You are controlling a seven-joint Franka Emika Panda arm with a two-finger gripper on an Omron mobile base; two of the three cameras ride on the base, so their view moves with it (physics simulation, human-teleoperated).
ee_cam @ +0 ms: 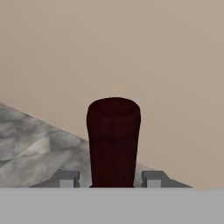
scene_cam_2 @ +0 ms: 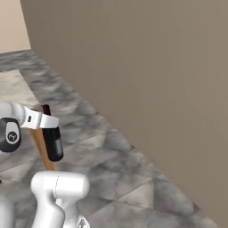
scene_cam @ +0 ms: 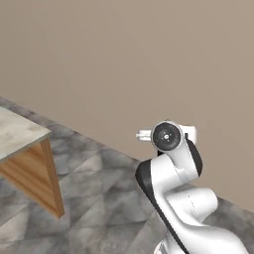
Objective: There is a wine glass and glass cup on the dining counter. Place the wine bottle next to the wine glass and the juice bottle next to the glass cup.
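The pincer [ee_cam: 112,179] is clamped on the wine bottle [scene_cam_2: 52,136], one fingertip on each side of its dark-red neck in the hand view. In the right base view the bottle hangs clear of the floor [scene_cam_2: 116,178], its dark body slanting a little off upright, neck uppermost and caught in the white hand. So the bottle is already in the grip, and its long axis runs across the pincer's line of sight. What the coming move turns on, by my reading, is the way to the tabletop [scene_cam: 15,134]: its pale marbled corner on a wooden base shows at the left edge of the left base view, well apart from the arm and off to the arm's left. The wine glass and the tumbler cannot be seen from here, so their exact place is open. A plain beige wall [scene_cam: 149,59] stands ahead of the arm; nothing lies on the floor between.
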